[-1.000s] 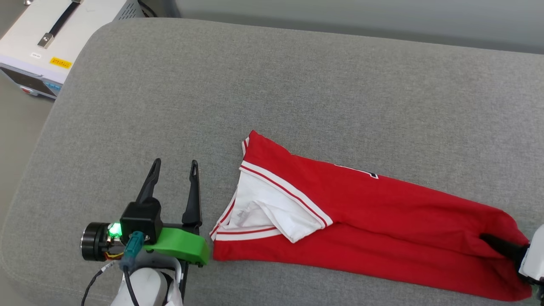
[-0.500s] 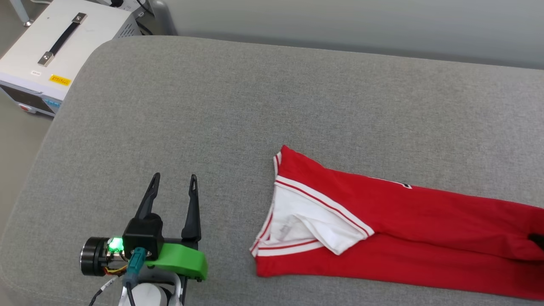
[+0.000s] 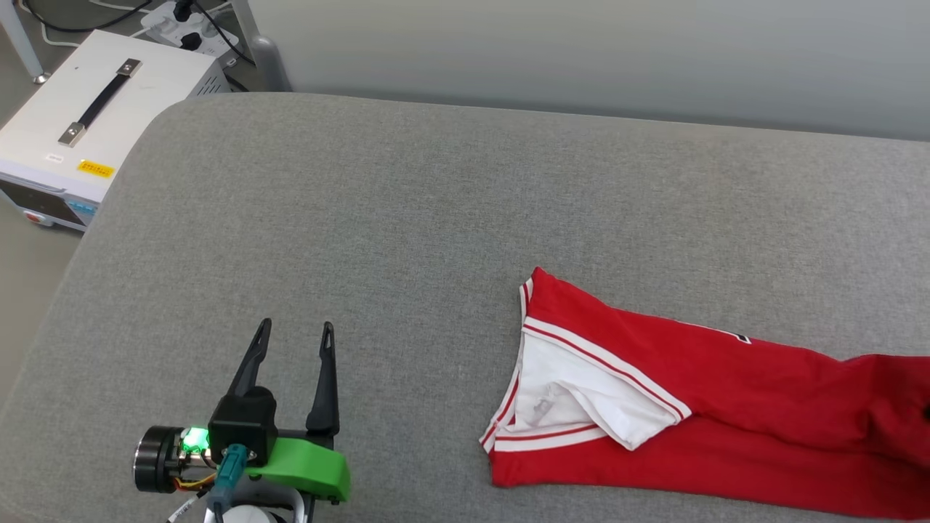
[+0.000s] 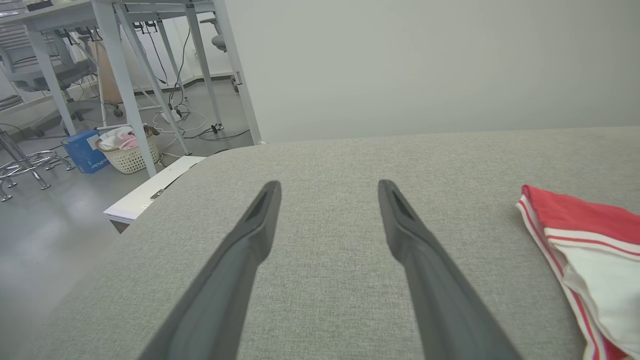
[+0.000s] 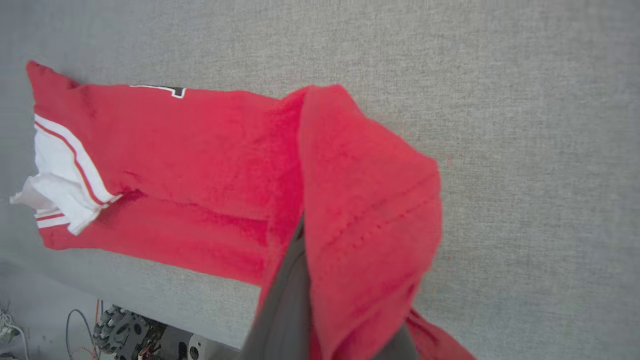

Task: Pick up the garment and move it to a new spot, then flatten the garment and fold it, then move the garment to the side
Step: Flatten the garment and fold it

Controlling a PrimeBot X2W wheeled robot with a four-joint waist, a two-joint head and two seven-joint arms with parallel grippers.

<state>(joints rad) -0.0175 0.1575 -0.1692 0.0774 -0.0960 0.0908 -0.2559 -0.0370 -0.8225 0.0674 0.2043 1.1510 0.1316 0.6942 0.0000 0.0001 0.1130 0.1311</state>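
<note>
In the head view, your left gripper [image 3: 296,325] sits at the near left over the grey cushion [image 3: 436,218]. Its jaws stand wide with nothing between them, and a green light glows on its wrist. The garment [image 3: 726,407] lies on the near right of the cushion, well apart from that gripper. It is a long red band running off the right edge. Its left end shows a white sleeve tucked under red-white striped trim, and a sliver of black-and-white lettering peeks out along the far edge. Off the cushion at the far left, a white box with a black handle [image 3: 94,131] stands on the floor, with a power strip [image 3: 189,18] beyond it.

In the left wrist view, you look along the left gripper [image 4: 328,184], its two dark fingers spread far apart above bare cushion [image 4: 325,160]. The striped end of the garment [image 4: 590,220] lies off to the right, not touching either finger. On the floor at the far left are a wicker basket [image 4: 125,152] and a blue box [image 4: 82,150].

In the right wrist view, your right gripper [image 5: 300,240] has its jaws closed on a fold of the garment [image 5: 200,150]. The red cloth drapes over the fingers and hides most of them. The rest of the garment trails away across the cushion [image 5: 500,100], ending at the white sleeve.
</note>
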